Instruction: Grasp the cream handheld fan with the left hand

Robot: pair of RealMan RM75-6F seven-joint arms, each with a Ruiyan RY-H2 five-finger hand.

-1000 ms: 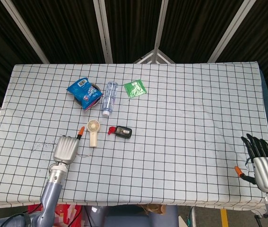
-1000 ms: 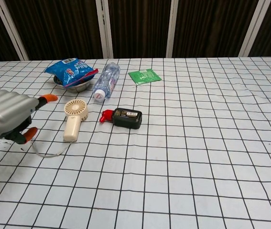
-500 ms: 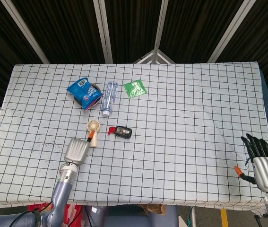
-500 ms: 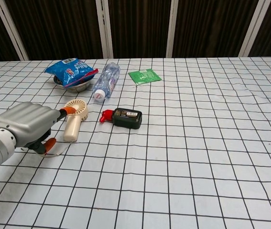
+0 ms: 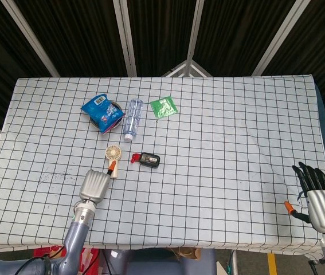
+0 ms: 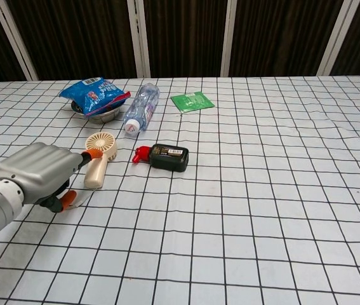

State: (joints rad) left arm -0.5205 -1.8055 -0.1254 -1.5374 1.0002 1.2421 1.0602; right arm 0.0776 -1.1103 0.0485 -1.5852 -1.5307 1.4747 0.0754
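A checked table (image 5: pixel 237 132) is seen, on which a fan (image 5: pixel 113 154), bottle (image 5: pixel 133 117), bowl (image 6: pixel 100 115), green packet (image 5: pixel 164 107) and black device (image 5: pixel 148 160) are laid.

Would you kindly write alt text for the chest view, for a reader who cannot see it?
The robot's left hand reaches for the handle of a cream handheld fan lying on a checked tablecloth. Beyond lie a black device, a water bottle, a blue snack bag and a green packet.

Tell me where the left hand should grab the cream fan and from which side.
Probably the handle. The cream fan lies flat with its round head toward the far edge and its straight handle toward the robot, beside the left hand. Coming from above and the near-left side should let the fingers wrap the handle clear of the black device.
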